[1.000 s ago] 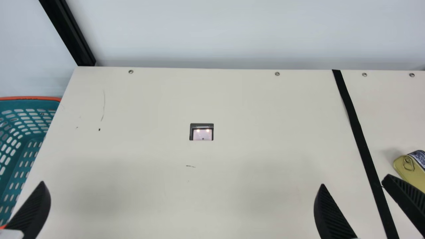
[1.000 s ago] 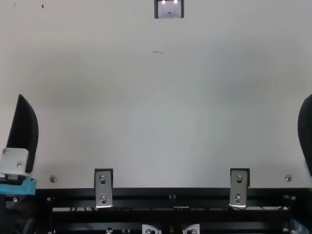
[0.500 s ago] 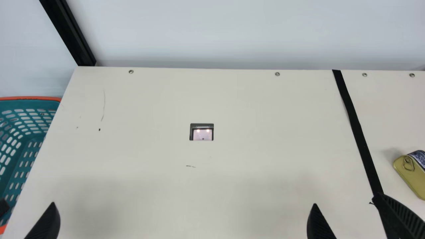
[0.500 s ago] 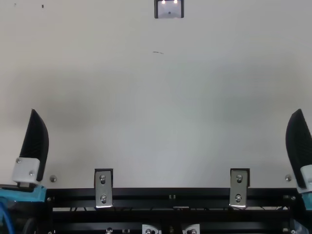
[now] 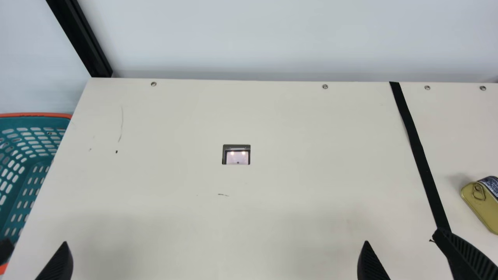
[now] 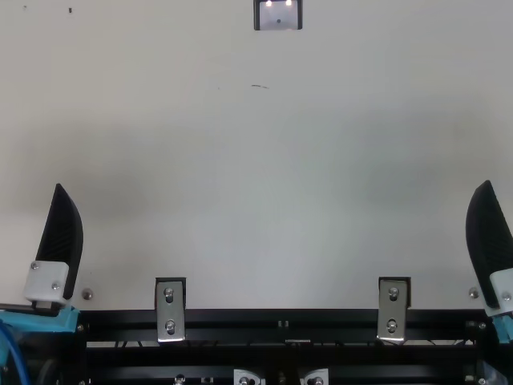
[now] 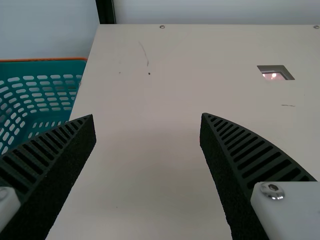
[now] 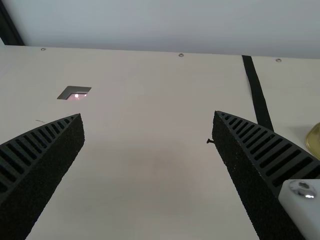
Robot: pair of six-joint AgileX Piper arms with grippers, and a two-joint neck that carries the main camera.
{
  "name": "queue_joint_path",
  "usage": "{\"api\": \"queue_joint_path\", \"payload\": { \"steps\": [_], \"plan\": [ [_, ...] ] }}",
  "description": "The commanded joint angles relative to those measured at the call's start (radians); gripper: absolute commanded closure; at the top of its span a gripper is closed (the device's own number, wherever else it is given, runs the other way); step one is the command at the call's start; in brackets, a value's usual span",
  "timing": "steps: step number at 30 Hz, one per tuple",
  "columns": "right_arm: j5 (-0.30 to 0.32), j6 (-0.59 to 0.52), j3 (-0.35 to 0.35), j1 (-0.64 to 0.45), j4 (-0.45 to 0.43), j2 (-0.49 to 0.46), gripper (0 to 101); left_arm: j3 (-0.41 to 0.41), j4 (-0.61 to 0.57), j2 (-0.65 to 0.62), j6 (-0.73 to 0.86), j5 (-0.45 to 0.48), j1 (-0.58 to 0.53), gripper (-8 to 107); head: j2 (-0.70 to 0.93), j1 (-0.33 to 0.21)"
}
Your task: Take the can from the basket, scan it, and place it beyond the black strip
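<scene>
My black ribbed left end effector and its matching right end effector are both spread wide with nothing between the fingers, toward the near side of the cream desk. On my main view, the gold metal can with a pull ring lies on the desk, past the long black strip at my right. I've got the dark-framed glass scanner window lit mid-desk, and the teal perforated plastic basket with an orange rim beside the left edge.
</scene>
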Motion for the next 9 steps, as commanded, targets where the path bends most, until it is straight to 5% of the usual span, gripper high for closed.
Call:
{"api": "queue_joint_path", "payload": {
  "steps": [1, 9],
  "plan": [
    [0.000, 0.000, 0.000, 0.000, 0.000, 0.000, 0, 0.000, 0.000, 0.000, 0.000, 0.000, 0.000, 9, -0.002, -0.001],
    [0.000, 0.000, 0.000, 0.000, 0.000, 0.000, 0, 0.000, 0.000, 0.000, 0.000, 0.000, 0.000, 9, -0.002, -0.001]
  ]
}}
